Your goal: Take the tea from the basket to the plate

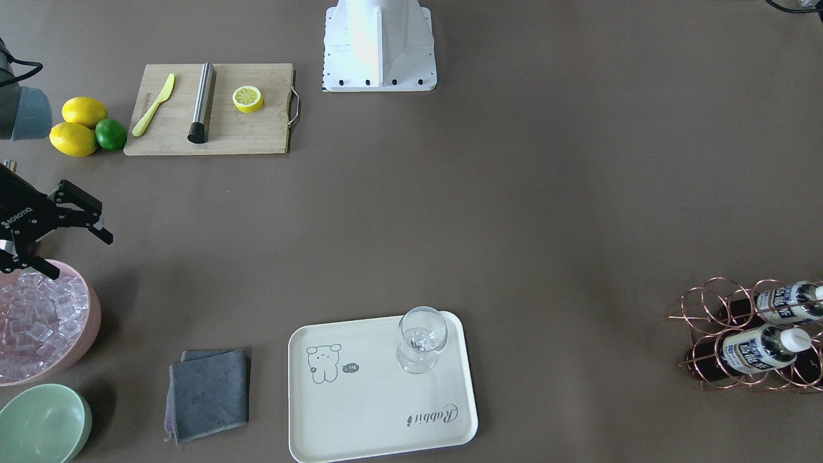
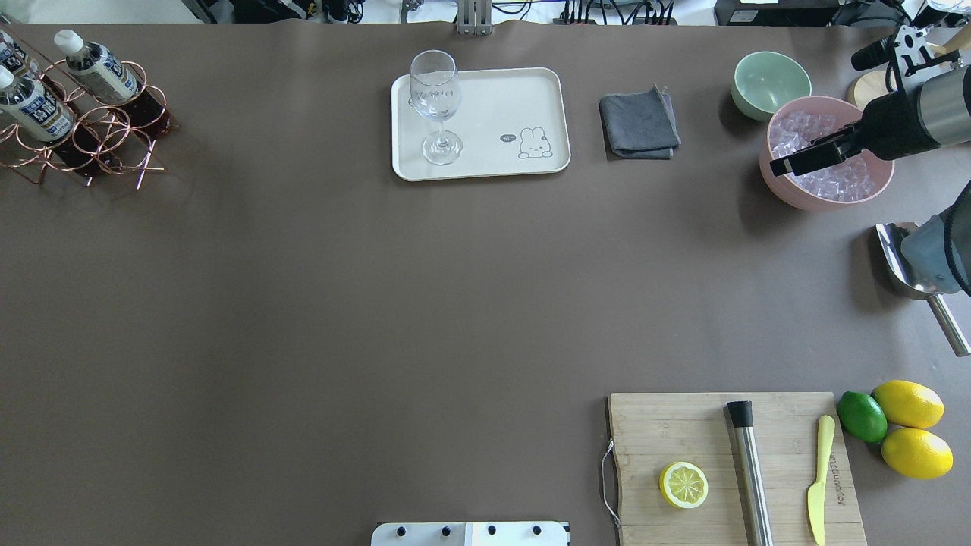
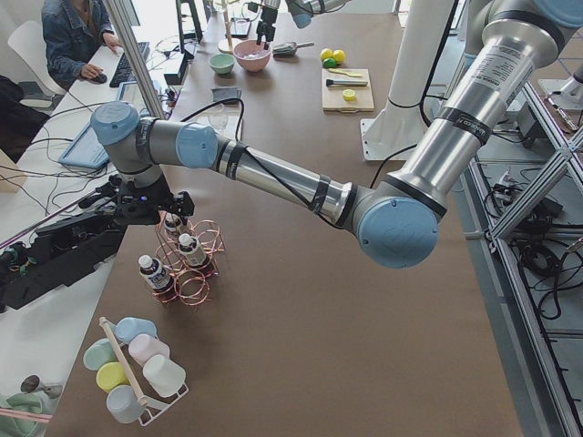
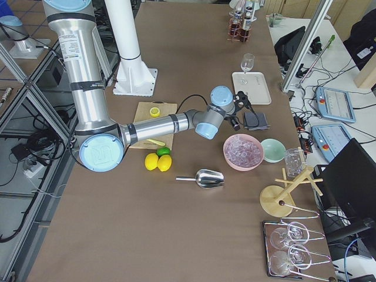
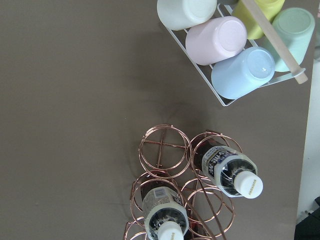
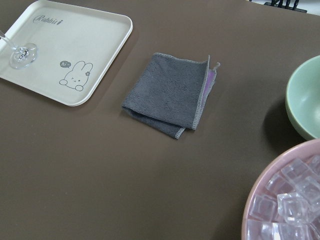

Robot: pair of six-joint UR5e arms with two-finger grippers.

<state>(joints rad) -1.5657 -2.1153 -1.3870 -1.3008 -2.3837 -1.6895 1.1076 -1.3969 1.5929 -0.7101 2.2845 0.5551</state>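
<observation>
Tea sits ringed in the basket at our worktop's corner, left gripper above, wide open; right gripper gapes empty.

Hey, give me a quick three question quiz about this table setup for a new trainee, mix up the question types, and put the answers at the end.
1. True or false: one tea bottle already stands on the plate.
2. What fills the pink bowl? A) ice cubes B) lemons C) cups
3. Short answer: what lies on the table between the plate and the green bowl?
Key: 1. False; the tea bottles sit in the basket, and only a wine glass is on the plate. 2. A. 3. A folded grey cloth.
</observation>
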